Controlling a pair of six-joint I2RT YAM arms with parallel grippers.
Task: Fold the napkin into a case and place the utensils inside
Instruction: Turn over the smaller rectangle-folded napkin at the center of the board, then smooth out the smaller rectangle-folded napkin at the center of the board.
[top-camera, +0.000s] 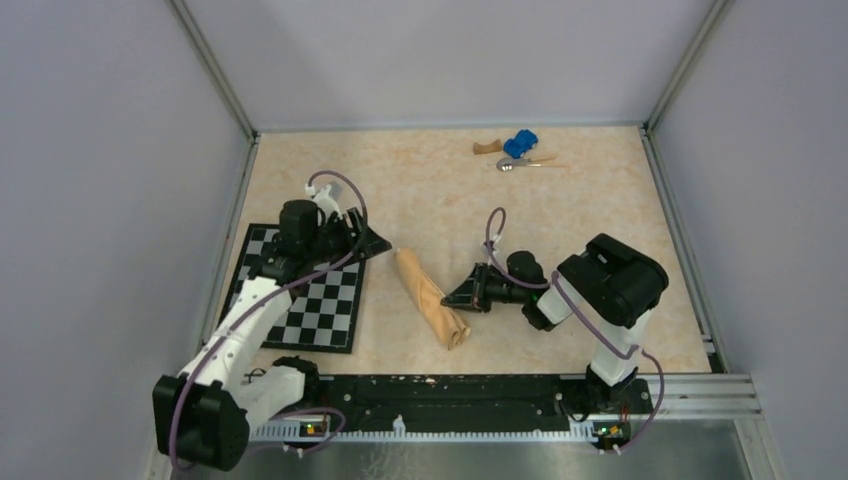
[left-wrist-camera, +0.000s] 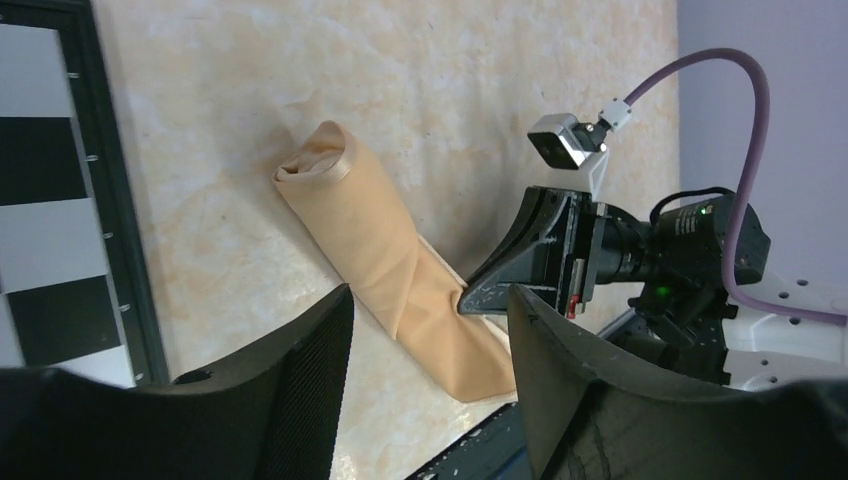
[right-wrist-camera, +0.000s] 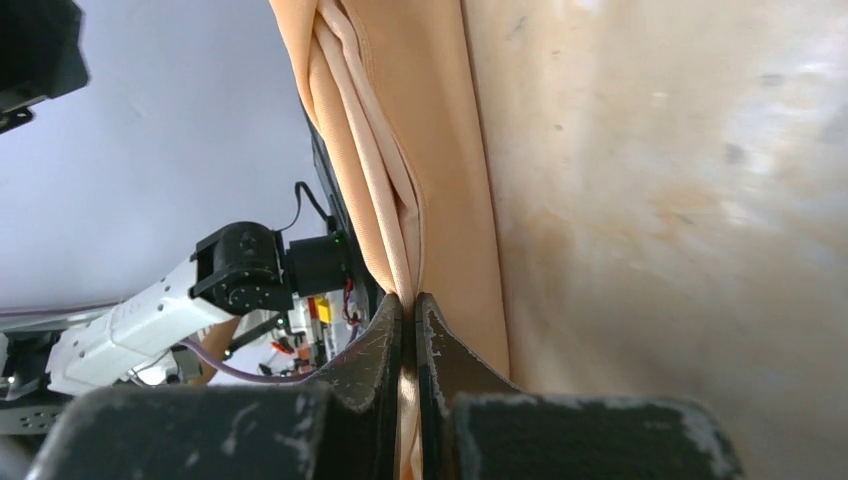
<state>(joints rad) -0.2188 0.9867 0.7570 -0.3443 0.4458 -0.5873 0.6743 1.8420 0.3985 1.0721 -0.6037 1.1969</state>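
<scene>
The peach-orange napkin lies mid-table as a long narrow layered strip, running from far-left to near-right. It also shows in the left wrist view and the right wrist view. My right gripper is shut on the strip's right edge, with cloth pinched between the jaws. My left gripper is open and empty, just left of the strip's far end. A silver spoon lies at the back of the table.
A black-and-white checkerboard mat lies on the left under my left arm. A blue toy car and a brown wooden block sit beside the spoon at the back. Metal rails edge the table.
</scene>
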